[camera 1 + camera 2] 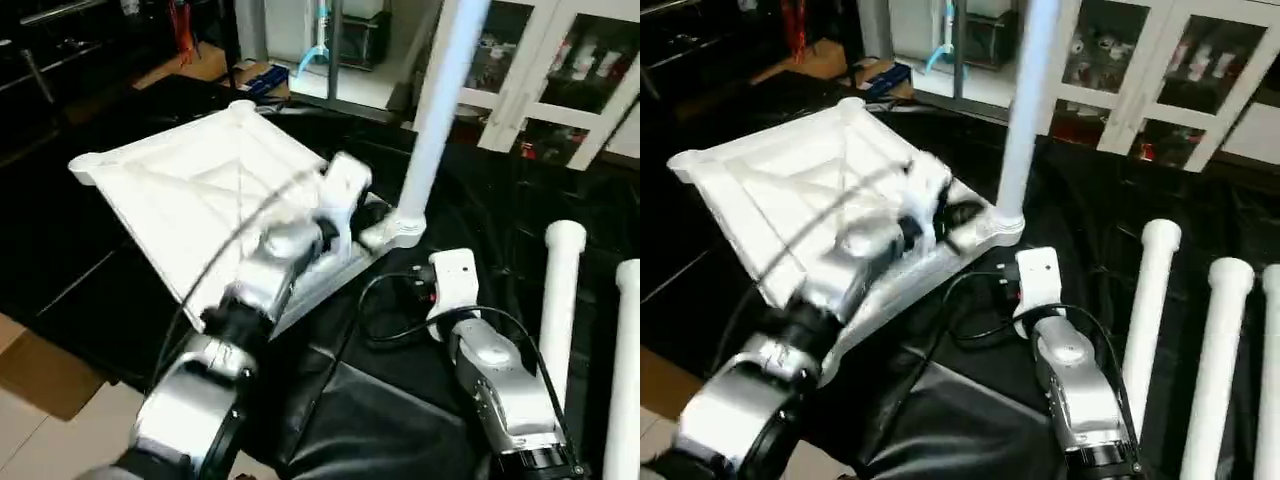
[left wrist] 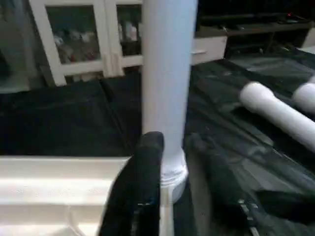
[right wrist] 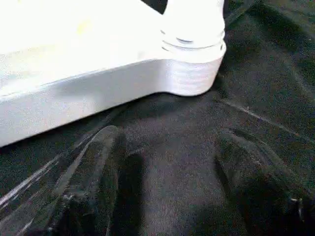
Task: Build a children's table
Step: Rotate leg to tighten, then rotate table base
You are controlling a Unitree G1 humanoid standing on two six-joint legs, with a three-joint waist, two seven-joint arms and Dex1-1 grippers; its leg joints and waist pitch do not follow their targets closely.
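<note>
Tabletop lying underside up on black-draped desk, one leg upright in its right-hand corner socket. Left gripper slightly parted just short of that leg, not holding it. Right gripper wide open, empty, just short of the socket. Spare legs lying alongside.

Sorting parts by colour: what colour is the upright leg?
White, like the tabletop; the upright leg shows best in the left wrist view.

no readable text, label, brand, number or sign appears on anything here.
</note>
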